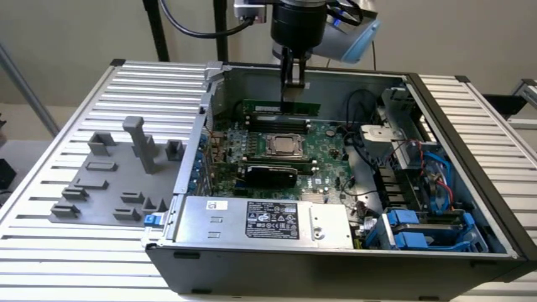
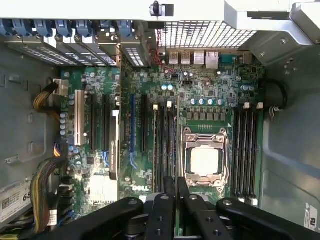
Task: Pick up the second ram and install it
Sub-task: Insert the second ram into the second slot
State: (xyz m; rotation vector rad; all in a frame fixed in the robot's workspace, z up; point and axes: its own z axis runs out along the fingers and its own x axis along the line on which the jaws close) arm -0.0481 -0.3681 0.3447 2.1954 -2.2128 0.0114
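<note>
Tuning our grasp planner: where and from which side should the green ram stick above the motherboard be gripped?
Pinch the second ram mid-length along its top long edge, across the two flat faces, coming straight down. It stands on edge, thin and long, low between the case walls, so the top looks freest. The end effector holds it so.

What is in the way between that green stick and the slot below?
Nothing visible. The gripper holds the second ram directly over the memory slots beside the processor, with no cable or part between them.
</note>
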